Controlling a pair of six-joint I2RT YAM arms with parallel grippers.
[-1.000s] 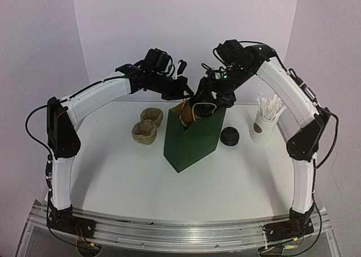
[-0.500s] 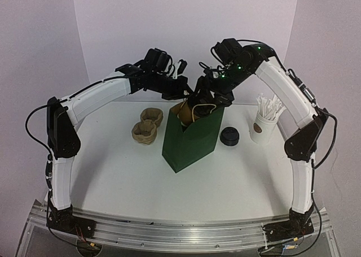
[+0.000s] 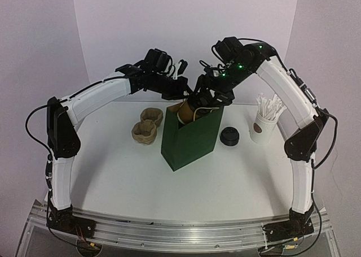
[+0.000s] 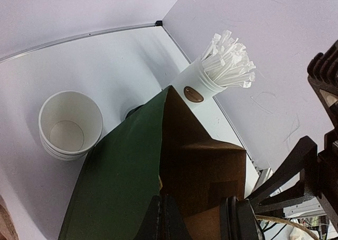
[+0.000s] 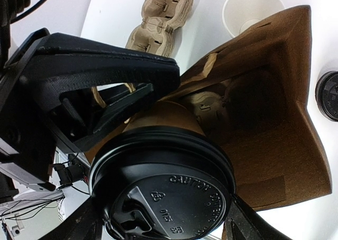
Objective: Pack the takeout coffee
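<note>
takeout coffee point(image 5: 163, 192) lid reads "CAUTION"

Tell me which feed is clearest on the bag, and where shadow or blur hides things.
Top external: even, soft light, mild shadows, green paper bag clearest here. Left wrist: the bag's brown inside falls into deep shadow. Right wrist: the black lid of the takeout coffee fills the foreground, embossed lettering legible; the bag's depths are dim.
</note>
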